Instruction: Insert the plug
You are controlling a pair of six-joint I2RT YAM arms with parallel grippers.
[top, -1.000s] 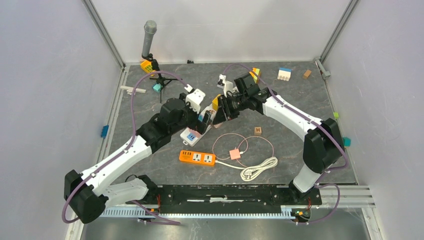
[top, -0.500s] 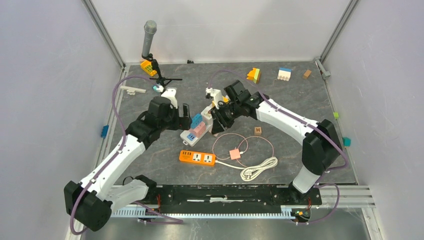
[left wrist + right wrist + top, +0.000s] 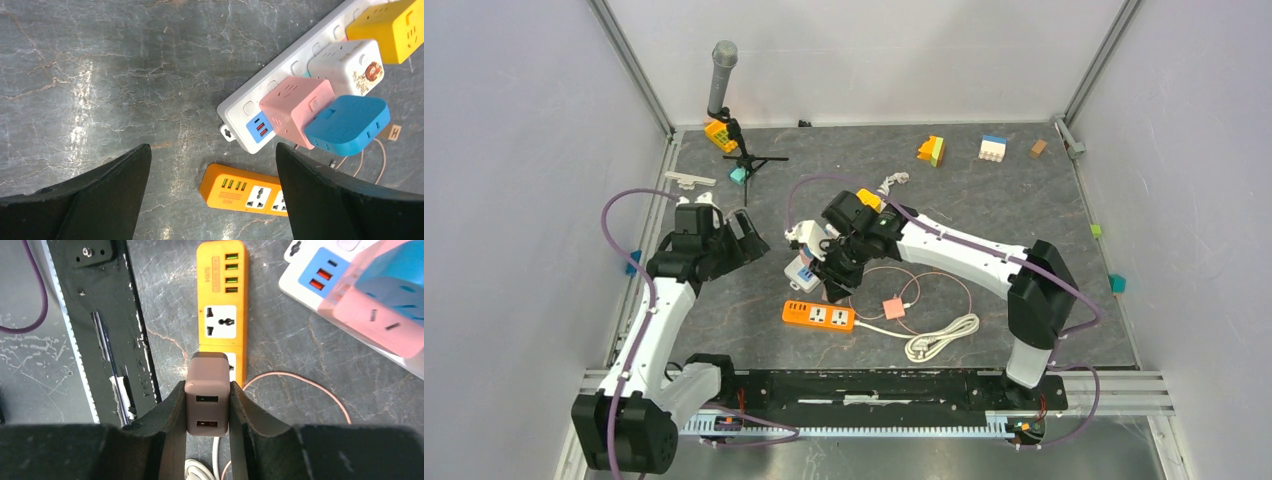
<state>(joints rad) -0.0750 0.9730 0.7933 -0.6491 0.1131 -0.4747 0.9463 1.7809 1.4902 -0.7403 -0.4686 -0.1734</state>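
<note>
Brown plug (image 3: 207,390) pinched snugly in right gripper (image 3: 207,401), hanging over orange power strip (image 3: 222,305), black rail (image 3: 115,315) just beside. Left gripper (image 3: 212,150) spread wide, empty, above bare grey tabletop (image 3: 125,75) beside white strip (image 3: 240,107).

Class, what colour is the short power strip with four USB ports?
Orange; the power strip shows best in the right wrist view.

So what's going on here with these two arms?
The right gripper is shut on a brown charger and holds it close over the orange power strip, near its sockets. It isn't plugged in yet. The left gripper hangs open and empty off to the side, above the table beside the white power strip, which carries coloured adapters.
</note>
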